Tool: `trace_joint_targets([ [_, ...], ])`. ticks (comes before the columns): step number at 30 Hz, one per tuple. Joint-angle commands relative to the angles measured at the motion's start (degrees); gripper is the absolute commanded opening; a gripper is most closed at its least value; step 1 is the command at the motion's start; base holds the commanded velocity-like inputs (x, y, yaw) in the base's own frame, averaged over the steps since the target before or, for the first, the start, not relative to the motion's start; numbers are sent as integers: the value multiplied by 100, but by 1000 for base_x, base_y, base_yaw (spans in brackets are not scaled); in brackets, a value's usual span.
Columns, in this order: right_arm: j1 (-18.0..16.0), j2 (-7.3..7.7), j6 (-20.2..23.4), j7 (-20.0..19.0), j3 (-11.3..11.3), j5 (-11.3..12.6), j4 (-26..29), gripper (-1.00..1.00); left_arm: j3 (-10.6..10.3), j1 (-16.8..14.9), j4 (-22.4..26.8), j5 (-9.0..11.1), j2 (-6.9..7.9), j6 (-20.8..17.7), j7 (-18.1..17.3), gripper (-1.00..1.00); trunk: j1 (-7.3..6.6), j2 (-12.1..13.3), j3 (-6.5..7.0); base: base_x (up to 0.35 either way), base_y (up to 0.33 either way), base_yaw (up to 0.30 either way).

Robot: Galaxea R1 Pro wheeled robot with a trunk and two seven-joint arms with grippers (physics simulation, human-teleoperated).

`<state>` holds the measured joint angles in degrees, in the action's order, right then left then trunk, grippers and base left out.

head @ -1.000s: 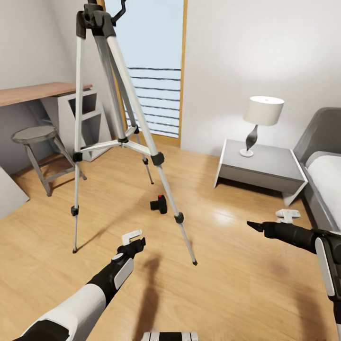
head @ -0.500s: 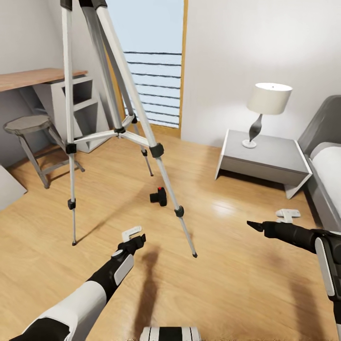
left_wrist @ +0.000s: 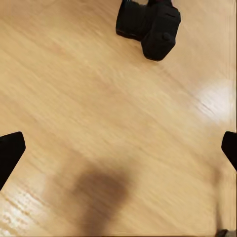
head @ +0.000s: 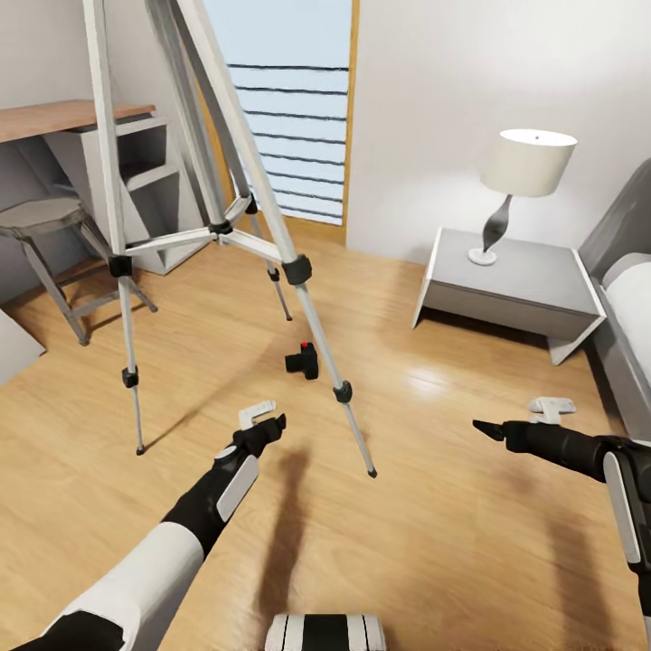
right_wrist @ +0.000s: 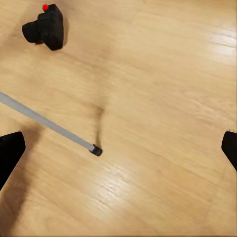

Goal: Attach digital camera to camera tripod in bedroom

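Note:
The camera tripod (head: 294,271) stands on the wood floor at the left, silver legs spread and its head cut off by the picture's upper edge. Between its legs the small black digital camera (head: 303,360) with a red button lies on the floor. My left gripper (head: 264,420) hovers open a little short of the camera, which sits beyond its fingers in the left wrist view (left_wrist: 148,24). My right gripper (head: 515,420) is open over bare floor at the right. Its wrist view holds the camera (right_wrist: 45,28) and one tripod leg's foot (right_wrist: 96,150).
A grey metal stool (head: 41,217) and a wooden desk (head: 63,117) with a white shelf unit (head: 136,172) stand at the left. A grey nightstand (head: 515,280) with a white lamp (head: 524,172) and the bed's edge (head: 633,307) are at the right. A glazed door (head: 289,108) is behind.
The head view has shifted closer and downward, so the tripod's head has left the picture. The tripod and camera stay put. Both grippers hold about the same pose.

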<state>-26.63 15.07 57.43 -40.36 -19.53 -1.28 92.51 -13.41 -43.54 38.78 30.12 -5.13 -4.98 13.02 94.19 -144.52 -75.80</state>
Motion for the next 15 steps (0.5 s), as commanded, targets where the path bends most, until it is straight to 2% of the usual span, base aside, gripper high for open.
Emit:
trace_joint_targets([
  [1, -7, 3, 32, -30, -6, -13, 4, 100, -19, 75, 200, 38, 19, -107, 55, 100, 1, -3, -27, 0, 0, 0],
  [6, -10, 7, 32, -30, -7, -13, 4, 100, -5, 310, 759, 20, 80, -393, 82, 100, 14, -10, -138, 0, 0, 0],
  [15, -9, 12, 32, -30, -7, -13, 4, 100, 2, 441, 995, 15, 110, -484, 98, 100, 14, -10, -138, 0, 0, 0],
])
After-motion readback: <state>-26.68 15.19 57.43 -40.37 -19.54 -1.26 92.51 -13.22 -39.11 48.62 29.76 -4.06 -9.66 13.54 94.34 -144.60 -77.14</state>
